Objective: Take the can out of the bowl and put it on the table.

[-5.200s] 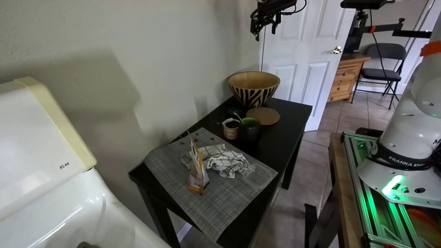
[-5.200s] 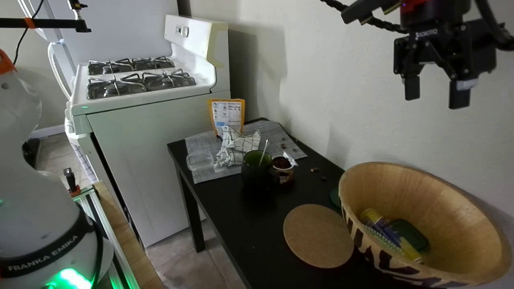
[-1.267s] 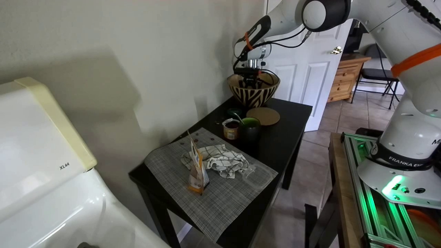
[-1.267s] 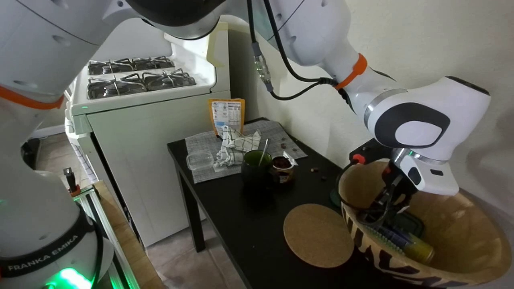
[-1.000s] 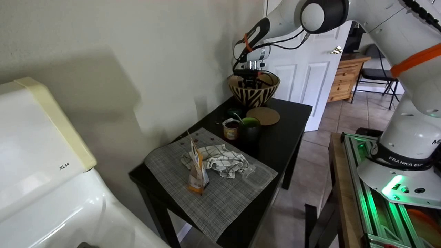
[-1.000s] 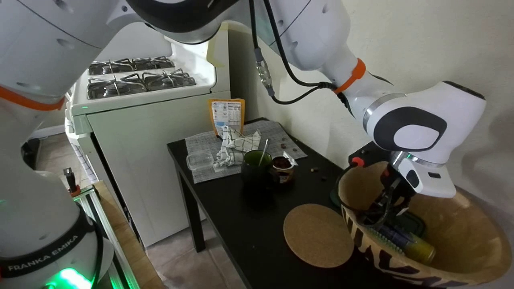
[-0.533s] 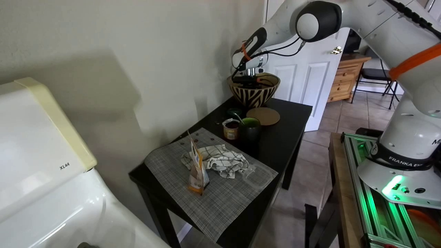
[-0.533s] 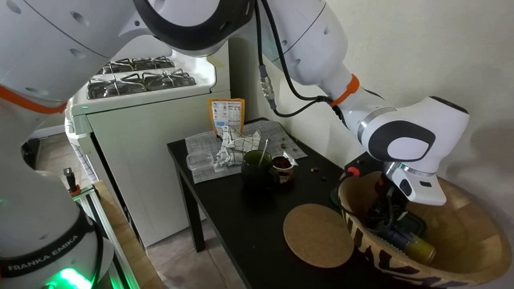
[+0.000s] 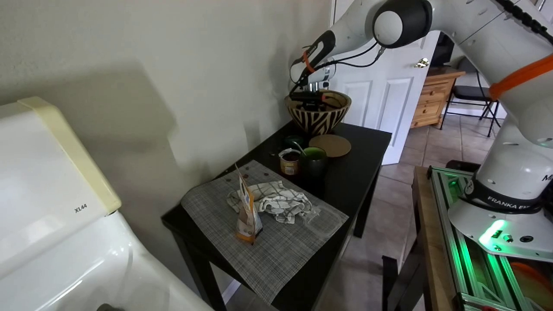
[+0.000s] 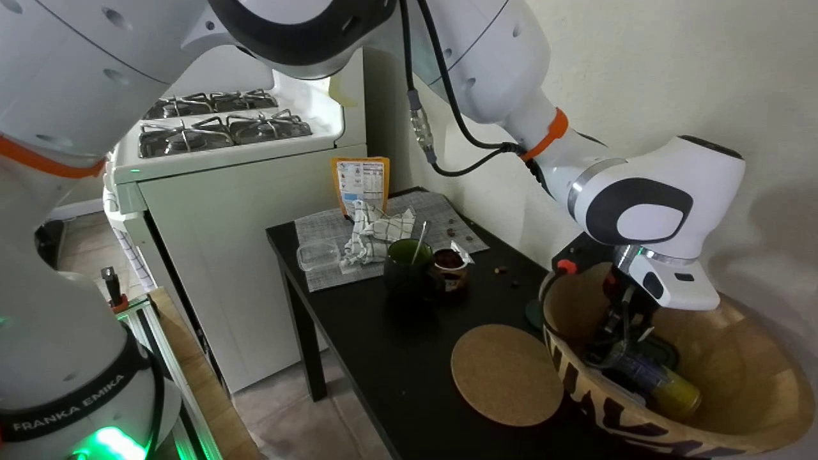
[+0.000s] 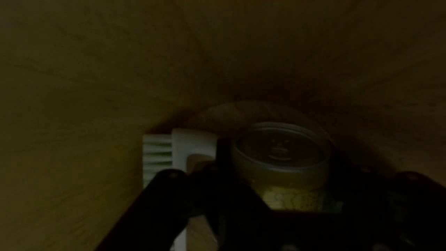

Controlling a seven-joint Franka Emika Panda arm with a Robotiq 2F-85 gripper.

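Down inside the large wooden bowl (image 9: 317, 120) with zebra-like stripes, my gripper (image 11: 281, 162) is shut on the can. In the dim wrist view the can (image 11: 278, 148) shows its metal end, with a dark finger against either side. An exterior view shows the yellow and blue can (image 10: 677, 397) tilted, its yellow end pointing away from the gripper, near the bowl's wall (image 10: 744, 364). Whether its lower side touches the bowl cannot be told. The black table (image 10: 409, 358) carries the bowl at its far end. The fingertips are hidden in one exterior view.
A white brush (image 11: 195, 141) lies beside the can in the bowl, with a dark green lid (image 10: 661, 351) behind. On the table are a cork disc (image 10: 505, 377), dark mug (image 10: 406, 281) with spoon, small tub (image 10: 450, 278), cloth (image 9: 281, 201) and upright orange pouch (image 9: 247, 211).
Five seconds ago the gripper hung open above the bowl and the can lay at the bottom. It went down, dipped further half a second ago, and has risen slightly with the can.
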